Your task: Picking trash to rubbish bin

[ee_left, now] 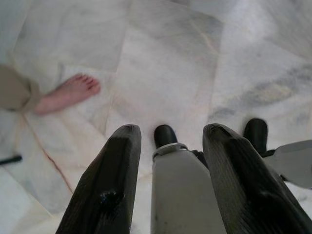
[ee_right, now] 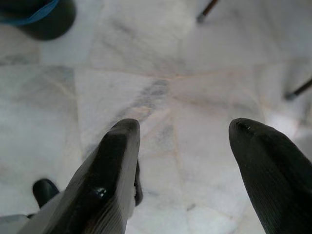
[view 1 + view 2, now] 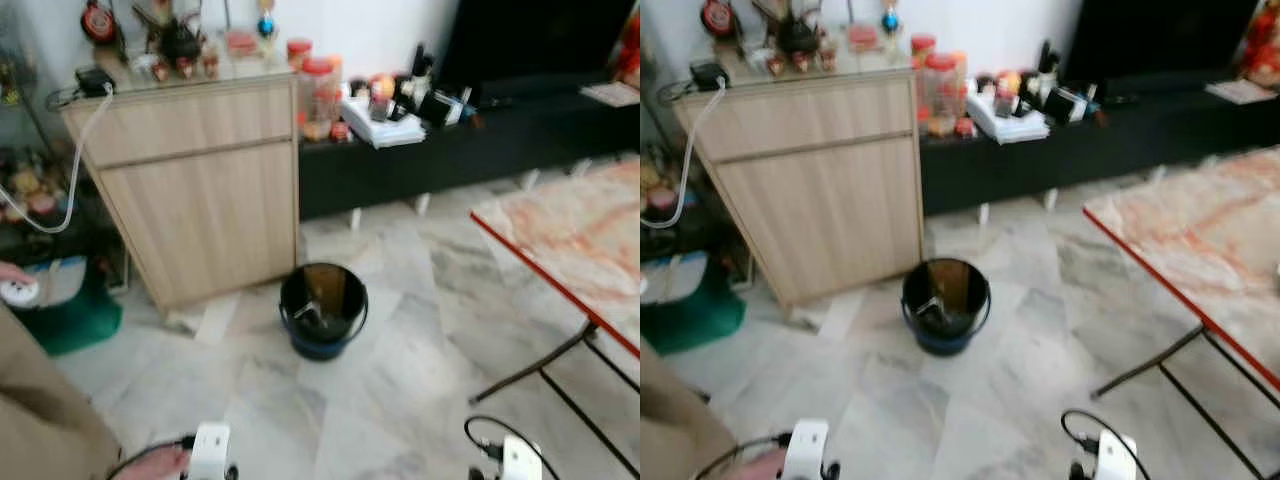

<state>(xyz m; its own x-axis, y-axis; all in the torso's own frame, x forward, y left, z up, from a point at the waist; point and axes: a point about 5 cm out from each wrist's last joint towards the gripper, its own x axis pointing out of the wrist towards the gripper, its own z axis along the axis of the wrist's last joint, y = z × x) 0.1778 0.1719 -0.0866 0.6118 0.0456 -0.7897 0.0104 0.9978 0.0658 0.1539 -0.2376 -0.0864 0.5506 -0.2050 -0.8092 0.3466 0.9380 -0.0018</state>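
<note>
Rubbish bin (image 3: pixel 323 309): light, rigid plastic, holds scraps. No loose trash seen; grip unjudged. Left gripper (image 1: pixel 168 183), right gripper (image 2: pixel 195 170): jaws apart, empty.

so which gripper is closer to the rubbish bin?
Left, slightly. The rubbish bin stands ahead on the floor; the left gripper hangs down to its left, the right gripper down to its right, farther off.

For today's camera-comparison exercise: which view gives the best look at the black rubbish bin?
The left eye view: the rubbish bin stands whole, its opening visible. The right eye view shows the same. The right wrist view catches just its edge; the left wrist view shows floor.
</note>
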